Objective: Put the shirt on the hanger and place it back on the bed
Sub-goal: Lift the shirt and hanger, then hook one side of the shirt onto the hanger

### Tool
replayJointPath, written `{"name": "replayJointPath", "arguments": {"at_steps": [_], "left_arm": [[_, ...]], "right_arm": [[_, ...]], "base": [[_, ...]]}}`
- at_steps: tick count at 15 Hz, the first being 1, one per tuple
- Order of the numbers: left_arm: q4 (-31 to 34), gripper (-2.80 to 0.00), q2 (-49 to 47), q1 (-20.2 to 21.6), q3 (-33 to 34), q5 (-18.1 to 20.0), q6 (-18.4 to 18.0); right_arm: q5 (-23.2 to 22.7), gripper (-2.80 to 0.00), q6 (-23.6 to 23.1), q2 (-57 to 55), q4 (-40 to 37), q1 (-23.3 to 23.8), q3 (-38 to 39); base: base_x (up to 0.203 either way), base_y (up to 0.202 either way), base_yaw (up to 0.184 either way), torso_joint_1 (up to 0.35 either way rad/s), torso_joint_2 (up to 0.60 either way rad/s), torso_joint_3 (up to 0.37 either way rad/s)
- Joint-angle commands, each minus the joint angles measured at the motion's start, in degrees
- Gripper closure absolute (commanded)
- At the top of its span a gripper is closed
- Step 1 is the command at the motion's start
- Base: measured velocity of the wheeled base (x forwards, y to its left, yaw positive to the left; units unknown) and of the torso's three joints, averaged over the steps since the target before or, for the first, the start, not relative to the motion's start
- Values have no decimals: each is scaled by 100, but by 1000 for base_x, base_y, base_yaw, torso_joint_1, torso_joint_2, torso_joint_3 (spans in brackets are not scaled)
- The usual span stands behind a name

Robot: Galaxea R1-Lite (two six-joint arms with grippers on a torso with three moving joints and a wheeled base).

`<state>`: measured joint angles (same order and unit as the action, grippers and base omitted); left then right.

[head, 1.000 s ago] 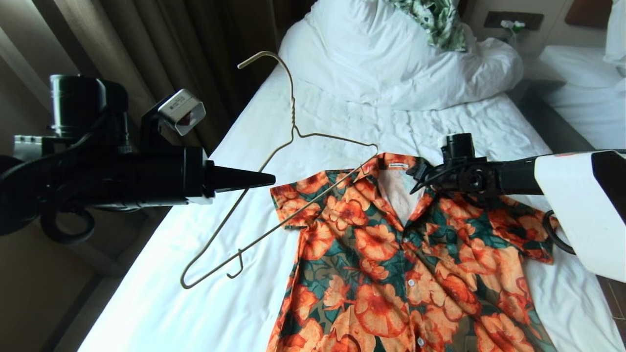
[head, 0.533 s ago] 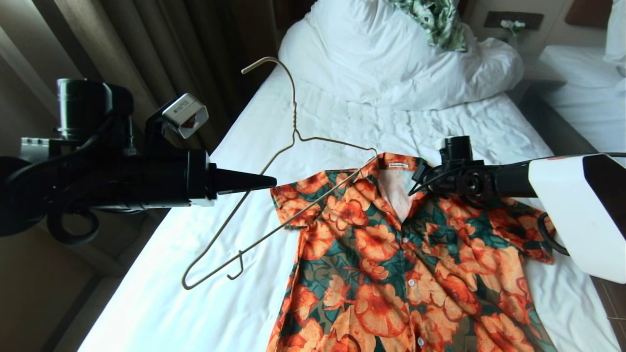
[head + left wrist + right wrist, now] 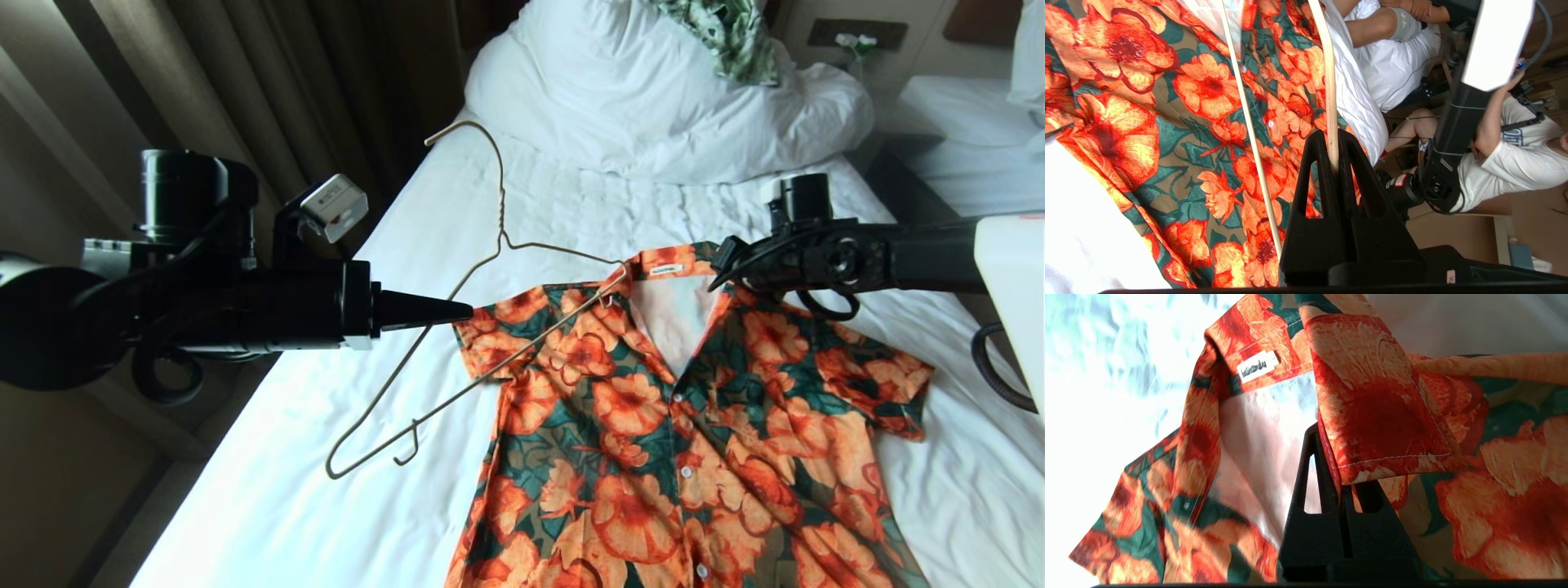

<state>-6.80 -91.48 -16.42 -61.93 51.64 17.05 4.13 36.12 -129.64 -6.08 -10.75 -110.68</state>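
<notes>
Reading head view: shirt (image 3: 686,425) lies face up and spread flat on the bed (image 3: 326,506), collar toward 12 o'clock, front open at the neck only.
Hanger, head view: hanger (image 3: 500,245) held in the air at a slant, hook toward 12 o'clock, one shoulder end just reaching the collar opening, the other end hanging at 7 o'clock over bare sheet.
Left gripper, head view: left gripper (image 3: 457,311) comes in from 9 o'clock, fingers pinched together on the hanger wire.
Right gripper, head view: right gripper (image 3: 722,265) comes in from 3 o'clock, at the collar on the shirt's 1 o'clock side.
Left wrist view: fingers (image 3: 1312,163) clamp the pale wire between them; a second wire of the hanger crosses the flowered cloth. Seated people beyond the bed edge.
Right wrist view: fingers (image 3: 1327,486) closed on the collar flap, which stands lifted off the pale inner back panel; neck label visible.
Done, by judgement: hanger picked up and brought to the neck; collar gripped and raised.
Left, by judgement: neither hanger shoulder is inside the shirt; both must go in through the neck, then the hung shirt goes down on the bed.
</notes>
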Motion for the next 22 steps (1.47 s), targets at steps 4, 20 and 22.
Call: {"name": "replayJointPath", "arguments": {"at_steps": [4,20,22], "left_arm": [[-6,0,58,-42,14,12,34],[-9,0,813,-1272,424,19,568],[-14,0,1070,-1607,494,21,769]], "right_arm": [[0,0,-407,1196,-142,-326,957],[-94,0,-933,4145,-740,-1927,2644],[-89,0,-1083,4354,-889,-2160,2668]], "base": [[0,0,0,0,0,0],[0,0,0,0,0,0],[0,0,0,0,0,0]]}}
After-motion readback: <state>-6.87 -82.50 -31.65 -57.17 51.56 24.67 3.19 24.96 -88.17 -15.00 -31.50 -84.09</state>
